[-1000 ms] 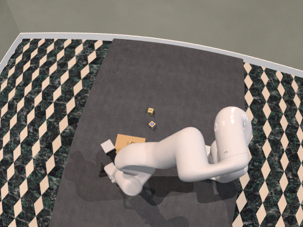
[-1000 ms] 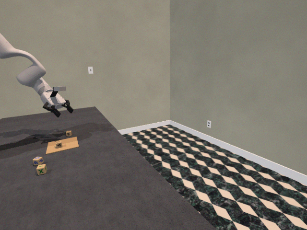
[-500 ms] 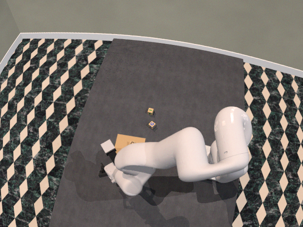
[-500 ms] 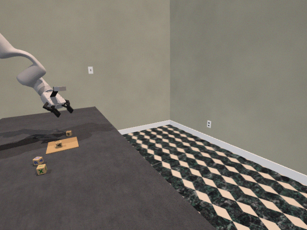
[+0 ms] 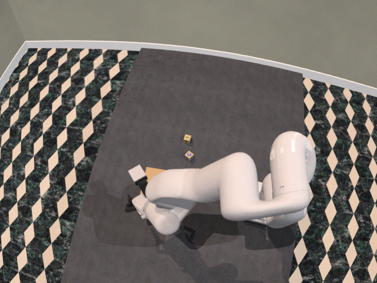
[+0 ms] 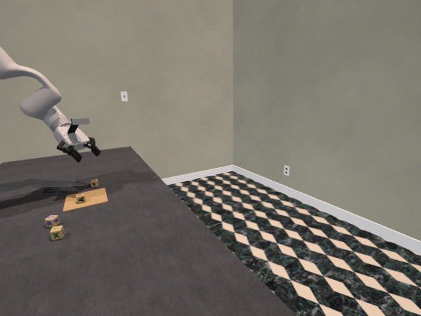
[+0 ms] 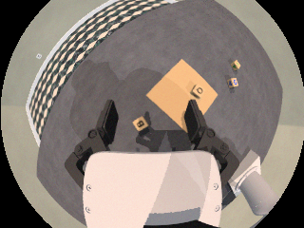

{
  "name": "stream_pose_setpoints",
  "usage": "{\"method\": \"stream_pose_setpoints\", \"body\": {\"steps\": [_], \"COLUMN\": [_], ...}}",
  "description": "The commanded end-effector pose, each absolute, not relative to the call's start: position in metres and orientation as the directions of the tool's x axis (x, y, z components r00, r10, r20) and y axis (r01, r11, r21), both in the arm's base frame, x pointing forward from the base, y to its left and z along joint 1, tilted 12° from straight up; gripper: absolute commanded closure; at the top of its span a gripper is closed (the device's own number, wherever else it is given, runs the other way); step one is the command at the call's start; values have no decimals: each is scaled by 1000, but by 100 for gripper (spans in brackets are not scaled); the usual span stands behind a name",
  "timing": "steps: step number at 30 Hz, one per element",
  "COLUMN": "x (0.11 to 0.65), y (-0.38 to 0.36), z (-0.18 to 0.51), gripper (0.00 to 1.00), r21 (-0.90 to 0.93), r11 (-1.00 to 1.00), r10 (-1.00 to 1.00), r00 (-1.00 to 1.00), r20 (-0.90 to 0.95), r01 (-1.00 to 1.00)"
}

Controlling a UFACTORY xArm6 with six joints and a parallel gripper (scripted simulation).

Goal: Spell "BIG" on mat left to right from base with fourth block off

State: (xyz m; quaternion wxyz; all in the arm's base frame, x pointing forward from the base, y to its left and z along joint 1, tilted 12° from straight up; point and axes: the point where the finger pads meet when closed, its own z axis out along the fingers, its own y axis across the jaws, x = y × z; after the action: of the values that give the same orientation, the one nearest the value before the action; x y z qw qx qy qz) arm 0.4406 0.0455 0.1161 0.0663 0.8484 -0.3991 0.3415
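My gripper (image 6: 87, 158) (image 7: 151, 107) hovers, fingers spread, nothing between them. Beyond its right-hand finger in the wrist view lies the tan mat (image 5: 154, 173) (image 6: 98, 196) (image 7: 172, 90), likely thin. Below and ahead, off the mat, sits the B block (image 6: 94, 183) (image 7: 141, 123), probably light and rigid; I'd pinch opposite sides.

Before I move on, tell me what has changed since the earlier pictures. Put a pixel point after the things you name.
In the top view, the arm (image 5: 182, 184) (image 6: 41, 102) has shifted slightly toward the G block (image 5: 189, 155) (image 6: 52, 220) (image 7: 233, 83), now hiding the block on the mat (image 6: 80, 198) (image 7: 197, 90). Nothing was taken hold of or let go; the pincer (image 5: 130, 199) (image 6: 88, 157) (image 7: 151, 107) is open. All four blocks and the mat (image 5: 154, 173) (image 6: 98, 196) (image 7: 166, 95) stayed put.
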Motion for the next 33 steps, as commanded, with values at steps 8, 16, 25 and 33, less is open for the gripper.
{"method": "stream_pose_setpoints", "body": {"steps": [8, 16, 25, 33], "x": [424, 401, 399, 399], "y": [-33, -66, -69, -69], "z": [107, 97, 96, 96], "gripper": [0, 0, 0, 0], "r21": [-174, -166, -164, -164], "r11": [-677, -676, -676, -676], "r10": [-630, -633, -634, -634], "r00": [440, 451, 453, 453], "r20": [641, 629, 627, 627], "r01": [-715, -718, -719, -719]}}
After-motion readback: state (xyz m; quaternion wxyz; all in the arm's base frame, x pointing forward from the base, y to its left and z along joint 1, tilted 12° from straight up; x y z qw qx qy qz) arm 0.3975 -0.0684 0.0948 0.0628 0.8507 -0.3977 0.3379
